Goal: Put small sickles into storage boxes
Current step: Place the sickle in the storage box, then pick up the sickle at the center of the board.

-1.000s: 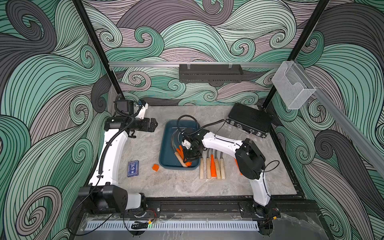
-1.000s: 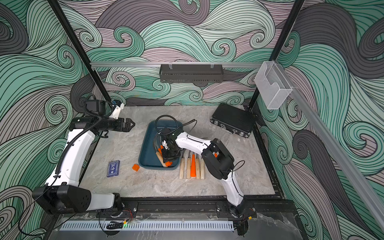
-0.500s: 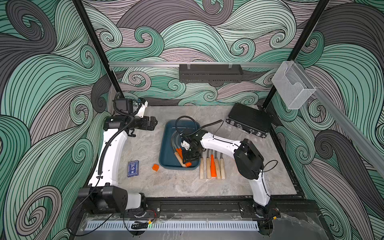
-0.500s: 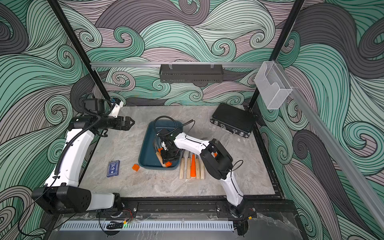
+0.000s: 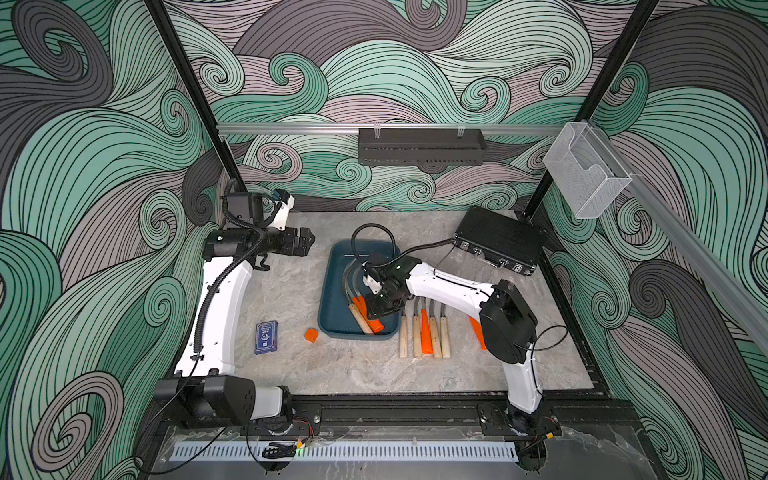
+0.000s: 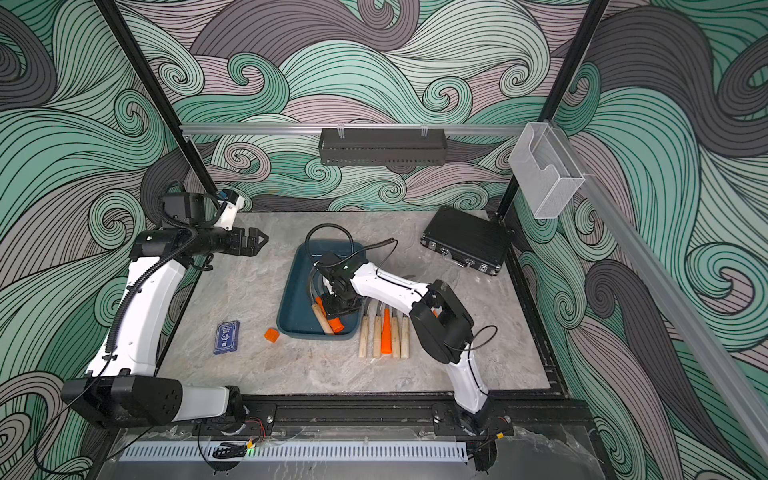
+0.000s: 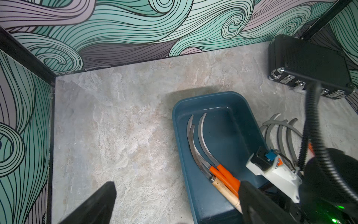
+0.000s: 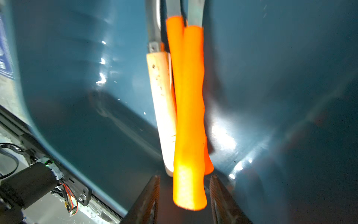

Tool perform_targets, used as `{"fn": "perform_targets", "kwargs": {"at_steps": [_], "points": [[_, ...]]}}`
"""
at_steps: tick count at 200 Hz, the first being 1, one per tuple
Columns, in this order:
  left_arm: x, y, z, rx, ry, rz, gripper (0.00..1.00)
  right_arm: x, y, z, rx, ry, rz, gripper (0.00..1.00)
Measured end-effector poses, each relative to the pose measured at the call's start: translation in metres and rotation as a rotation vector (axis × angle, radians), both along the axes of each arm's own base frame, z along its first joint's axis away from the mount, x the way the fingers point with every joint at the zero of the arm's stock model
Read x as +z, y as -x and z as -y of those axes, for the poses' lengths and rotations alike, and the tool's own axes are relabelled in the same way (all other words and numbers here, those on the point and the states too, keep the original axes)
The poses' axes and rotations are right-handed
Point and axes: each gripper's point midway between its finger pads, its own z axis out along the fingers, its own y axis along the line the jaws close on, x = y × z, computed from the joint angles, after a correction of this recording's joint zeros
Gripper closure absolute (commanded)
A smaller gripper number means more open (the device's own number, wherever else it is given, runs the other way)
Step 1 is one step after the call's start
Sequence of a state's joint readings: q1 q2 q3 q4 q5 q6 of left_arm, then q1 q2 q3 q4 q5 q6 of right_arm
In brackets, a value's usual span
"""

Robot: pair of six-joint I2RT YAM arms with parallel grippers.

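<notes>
In a top view the right gripper (image 5: 376, 313) hangs over the storage box (image 5: 332, 286); a row of sickles (image 5: 424, 332) lies just beside it on the table (image 5: 291, 353). Left wrist view: three small sickles (image 7: 224, 175) lie inside the box. Right wrist view: jaws parted, clear of the orange handle (image 8: 189, 126), gripping nothing. Release looks done; next, lift straight out and fetch from the row.

The right claw (image 8: 185, 180) is showing black ribbed pads (image 8: 153, 194); between them a bright orange sickle handle (image 8: 190, 126) is glowing, beside it a pale, brown-speckled wooden sickle handle (image 8: 162, 108), both lying against the glossy dark teal tray (image 8: 67, 87). Around the claw, walls (image 5: 374, 83) are swirling green, lilac and grey.
</notes>
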State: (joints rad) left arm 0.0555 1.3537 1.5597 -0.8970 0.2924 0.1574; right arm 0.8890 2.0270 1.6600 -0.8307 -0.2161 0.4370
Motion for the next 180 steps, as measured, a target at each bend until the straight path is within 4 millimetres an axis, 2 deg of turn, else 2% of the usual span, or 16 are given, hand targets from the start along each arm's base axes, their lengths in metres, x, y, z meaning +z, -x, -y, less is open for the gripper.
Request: {"fn": "perform_targets", "kwargs": {"at_steps": [39,115,180], "points": [[0.006,-0.001,0.000,0.000,-0.001,0.014,0.01,0.029,-0.012,0.007,-0.012,-0.006,0.111,0.53],[0.006,-0.001,0.000,0.001,-0.001,0.015,0.01,0.054,-0.028,0.034,-0.056,0.031,0.242,0.52],[0.005,0.000,0.000,0.002,-0.002,0.010,0.02,0.101,-0.043,0.064,-0.097,0.041,0.427,0.54]]}}
